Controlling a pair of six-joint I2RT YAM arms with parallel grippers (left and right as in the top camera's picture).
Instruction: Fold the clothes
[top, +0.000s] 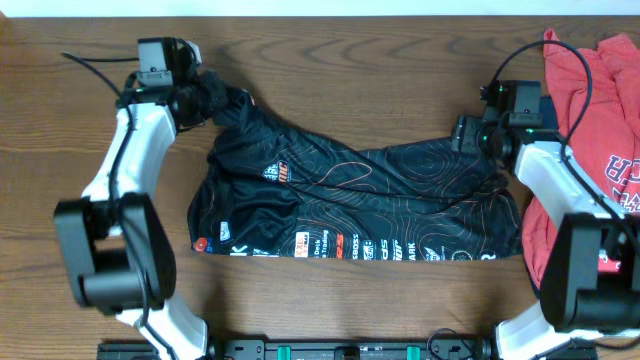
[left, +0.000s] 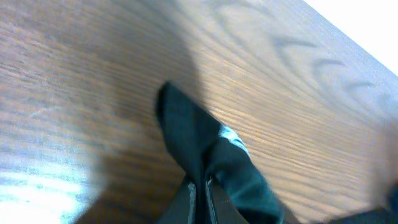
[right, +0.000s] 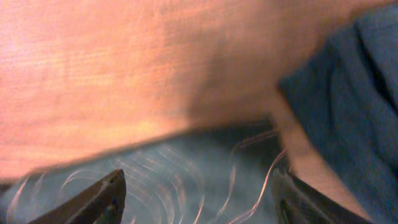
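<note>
The black jersey (top: 350, 200) with thin red-orange contour lines and sponsor logos lies spread across the middle of the wooden table in the overhead view. My left gripper (top: 210, 95) is shut on the jersey's upper left corner, which bunches up toward it. In the left wrist view the pinched black cloth (left: 205, 155) sticks out past the closed fingers (left: 202, 196). My right gripper (top: 470, 135) is at the jersey's upper right edge. In the right wrist view its fingers (right: 199, 193) are wide open over the patterned cloth (right: 180, 180).
A red T-shirt (top: 600, 110) with navy-white lettering lies at the right edge of the table (top: 350, 70), partly under my right arm. A navy cloth (right: 348, 106) shows at the right of the right wrist view. Bare wood lies behind the jersey.
</note>
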